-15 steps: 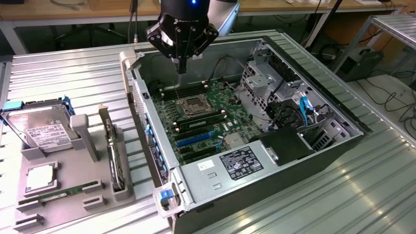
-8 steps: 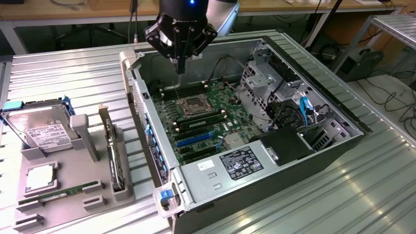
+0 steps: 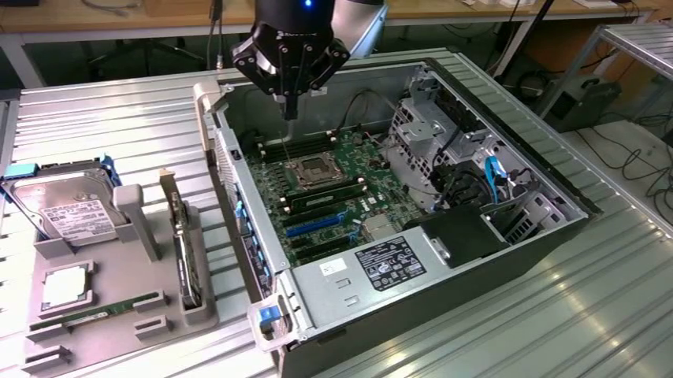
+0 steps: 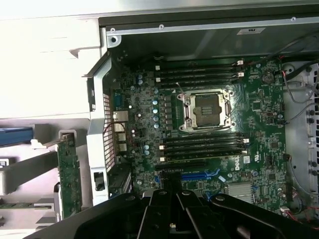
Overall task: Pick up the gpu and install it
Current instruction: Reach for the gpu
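Note:
The gpu is a thin dark card standing on edge in a slot of the grey holder, at the exterior view's left beside the open computer case. In the wrist view the gpu shows edge-on just outside the case wall. My gripper hangs above the back part of the motherboard, over the memory slots, well apart from the gpu. Its fingers are shut with nothing between them. The black gripper also appears in the wrist view, over the blue expansion slot.
The holder also carries a silver hard drive, a processor chip and a green RAM stick. Inside the case are the processor socket, a blue expansion slot, drive cages and cables. Everything rests on a ribbed metal table.

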